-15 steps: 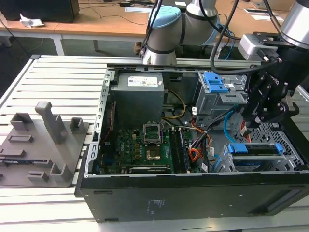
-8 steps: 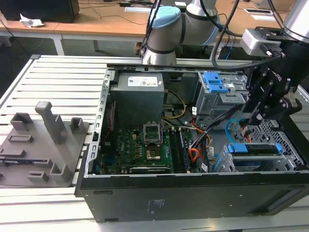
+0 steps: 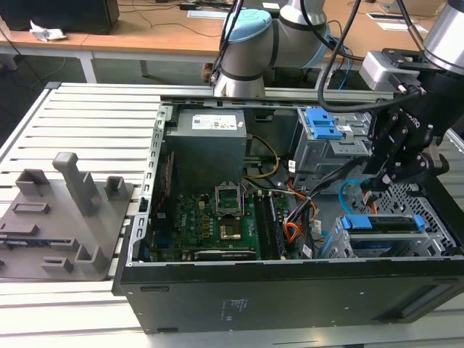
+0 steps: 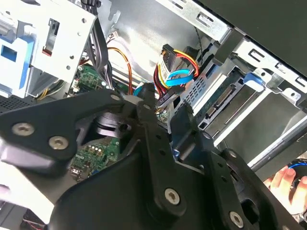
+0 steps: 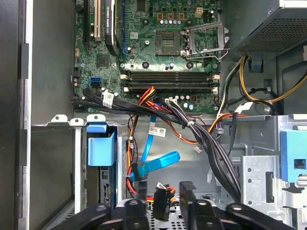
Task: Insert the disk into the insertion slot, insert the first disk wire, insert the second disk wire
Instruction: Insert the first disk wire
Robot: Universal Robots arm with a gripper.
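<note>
Jaws hang over the insertion slot (image 3: 415, 201) at the exterior view's right end of the computer case (image 3: 290, 293); their grip cannot be told. The disk (image 3: 383, 223) lies in that slot, just nearer than them; the second disk wire (image 5: 160, 162) loops beside their tips.

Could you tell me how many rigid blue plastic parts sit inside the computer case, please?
2: the ridged latch atop the taller grey cage, and the disk's caddy in the insertion slot. Others may be hidden.
</note>
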